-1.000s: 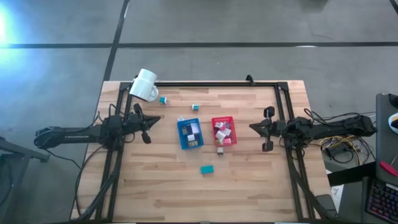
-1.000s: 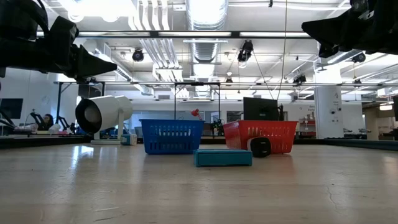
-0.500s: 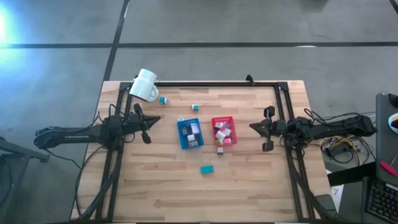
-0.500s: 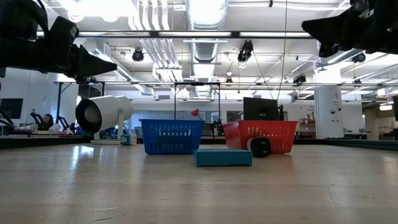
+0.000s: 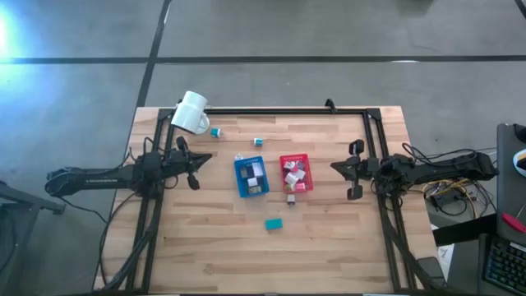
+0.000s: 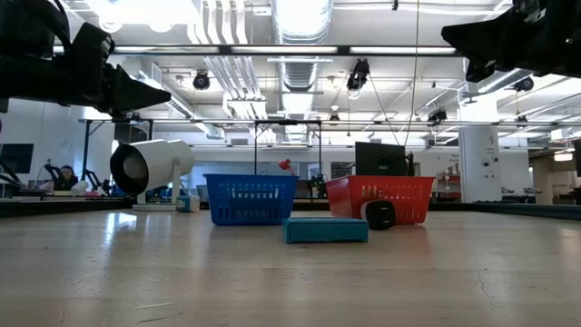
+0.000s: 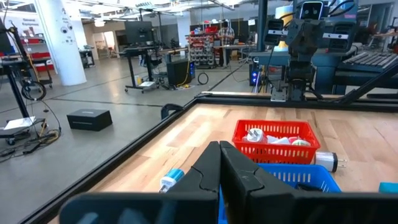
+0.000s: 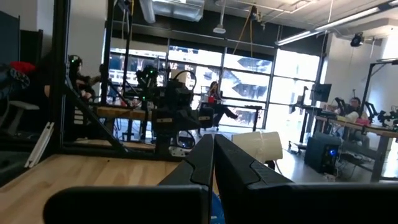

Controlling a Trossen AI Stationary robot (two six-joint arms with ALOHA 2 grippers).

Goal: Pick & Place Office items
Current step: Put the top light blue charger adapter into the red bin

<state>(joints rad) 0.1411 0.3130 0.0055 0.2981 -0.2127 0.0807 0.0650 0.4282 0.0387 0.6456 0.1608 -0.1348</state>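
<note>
The office items are small plug-in chargers and blocks. Several lie in the blue tray [image 5: 251,176] and the red tray [image 5: 296,173] at mid-table. Loose on the wood are a teal block [image 5: 274,223] nearer the front edge, two small teal pieces [image 5: 215,131] [image 5: 257,141] toward the far edge, and a small dark piece [image 5: 290,198] just in front of the red tray. My left gripper [image 5: 202,165] hovers shut to the left of the blue tray. My right gripper [image 5: 332,168] hovers shut to the right of the red tray. Both are above the table and hold nothing.
A white mug [image 5: 191,113] lies on its side at the far left corner, its mouth facing the low camera [image 6: 150,168]. A black frame rail [image 5: 288,110] runs along the far edge and down both sides. Bare wood stretches across the near half of the table.
</note>
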